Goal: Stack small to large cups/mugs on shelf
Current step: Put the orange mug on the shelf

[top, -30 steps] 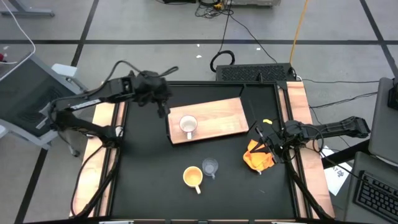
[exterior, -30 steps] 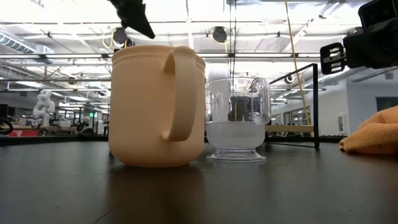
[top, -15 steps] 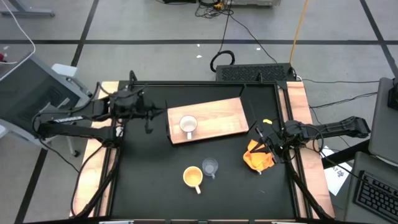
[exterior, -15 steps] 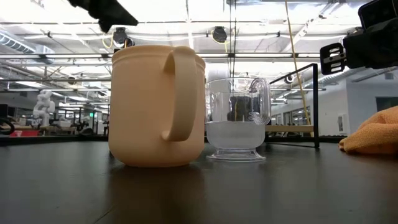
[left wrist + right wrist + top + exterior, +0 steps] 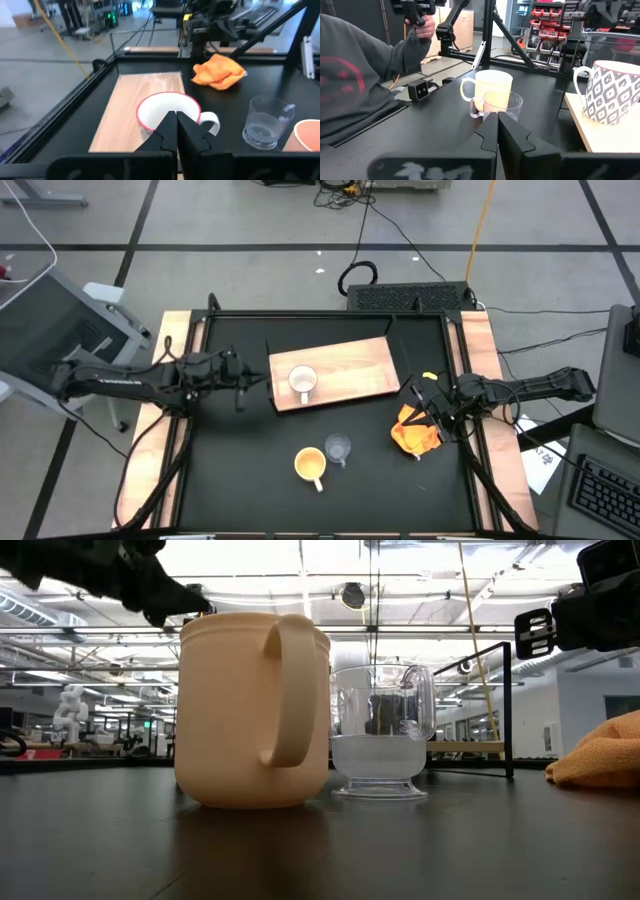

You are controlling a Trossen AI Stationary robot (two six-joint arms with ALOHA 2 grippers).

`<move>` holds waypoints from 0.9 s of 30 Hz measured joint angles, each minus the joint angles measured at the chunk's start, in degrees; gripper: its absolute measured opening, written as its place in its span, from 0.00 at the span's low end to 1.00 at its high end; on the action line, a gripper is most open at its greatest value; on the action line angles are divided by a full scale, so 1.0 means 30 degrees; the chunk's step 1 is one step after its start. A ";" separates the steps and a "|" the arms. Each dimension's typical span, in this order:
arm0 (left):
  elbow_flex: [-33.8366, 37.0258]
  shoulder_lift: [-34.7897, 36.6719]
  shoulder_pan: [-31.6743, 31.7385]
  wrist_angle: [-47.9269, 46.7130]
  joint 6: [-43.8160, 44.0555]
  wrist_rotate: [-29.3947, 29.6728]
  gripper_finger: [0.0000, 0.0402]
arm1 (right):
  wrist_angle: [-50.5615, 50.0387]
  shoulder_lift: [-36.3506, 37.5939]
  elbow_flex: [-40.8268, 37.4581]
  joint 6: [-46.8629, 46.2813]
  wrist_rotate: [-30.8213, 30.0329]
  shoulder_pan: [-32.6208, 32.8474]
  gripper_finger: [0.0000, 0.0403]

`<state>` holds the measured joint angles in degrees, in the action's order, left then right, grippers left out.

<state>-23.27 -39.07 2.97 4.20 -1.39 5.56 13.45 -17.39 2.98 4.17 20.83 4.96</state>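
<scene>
Both arms low at the table edges, pincers closed and empty.
Left gripper (image 5: 243,383) points at the white mug (image 5: 302,383) on the shelf (image 5: 355,365); right gripper (image 5: 428,408) overlaps the orange cloth (image 5: 414,434).

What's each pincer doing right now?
Left pincer: closed, empty, beside the board's left end.
Right pincer: closed, empty, near the orange cloth.

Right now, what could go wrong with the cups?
The yellow mug and the glass cup stand very close together on the table, so a gripper reaching for one could knock the other over. The white mug sits near the shelf's front edge, and a bump might push it off. The cloth lies right by the right gripper and might snag.
</scene>
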 joint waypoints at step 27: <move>0.3111 0.0051 -0.2293 0.6123 -0.0937 -0.0342 0.00 | 0.0000 -0.0015 0.0000 0.0675 -0.0003 -0.0004 0.00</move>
<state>-13.93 -38.92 -3.91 22.57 -4.20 4.54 13.45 -17.43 2.98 6.20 20.82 4.95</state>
